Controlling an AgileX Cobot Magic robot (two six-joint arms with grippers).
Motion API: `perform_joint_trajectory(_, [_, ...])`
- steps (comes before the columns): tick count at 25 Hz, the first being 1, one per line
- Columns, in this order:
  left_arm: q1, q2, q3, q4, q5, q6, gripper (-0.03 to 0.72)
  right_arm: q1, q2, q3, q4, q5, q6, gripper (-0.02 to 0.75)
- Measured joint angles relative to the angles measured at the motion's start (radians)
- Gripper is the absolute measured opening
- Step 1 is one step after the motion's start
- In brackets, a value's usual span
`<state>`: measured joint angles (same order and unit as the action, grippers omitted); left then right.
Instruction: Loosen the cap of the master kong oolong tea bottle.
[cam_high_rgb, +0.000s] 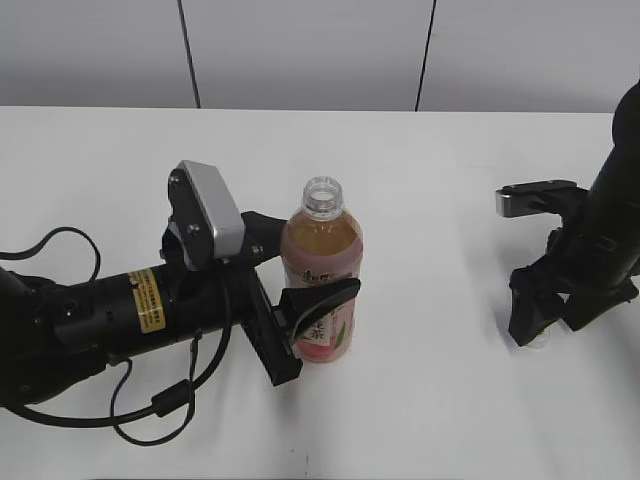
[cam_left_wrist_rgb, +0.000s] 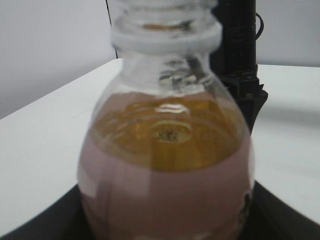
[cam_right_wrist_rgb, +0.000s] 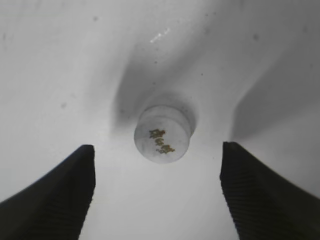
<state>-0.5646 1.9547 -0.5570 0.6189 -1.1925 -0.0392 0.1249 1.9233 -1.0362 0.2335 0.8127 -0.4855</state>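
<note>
Cap (cam_right_wrist_rgb: 162, 134) already off, lying on the worktop (cam_high_rgb: 430, 160) between my right hand's (cam_high_rgb: 545, 325) parted fingers; my left hand (cam_high_rgb: 300, 300) clamps the open-necked oolong tea bottle (cam_high_rgb: 322, 262) upright.

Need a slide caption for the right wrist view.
Open right gripper hovering over small round white plastic cap lying on white table.

A white table (cam_high_rgb: 420, 160) filled the view from 3 to 9 o'clock. Behind it, at 12 o'clock, stood a pale grey wall (cam_high_rgb: 300, 50) split by two dark seams. Light was soft, shadows faint.
</note>
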Motion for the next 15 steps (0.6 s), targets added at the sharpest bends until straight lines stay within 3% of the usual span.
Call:
perform_joint_trajectory(8, [0.000,0.000,0.000,0.000,0.000,0.000,0.436,0.000,-0.062,-0.027,-0.060,0.271,0.159,0.554])
perform_joint_trajectory(15, [0.000,0.000,0.000,0.000,0.000,0.000,0.436,0.001,-0.371,0.007,-0.067,0.387,0.178,0.552])
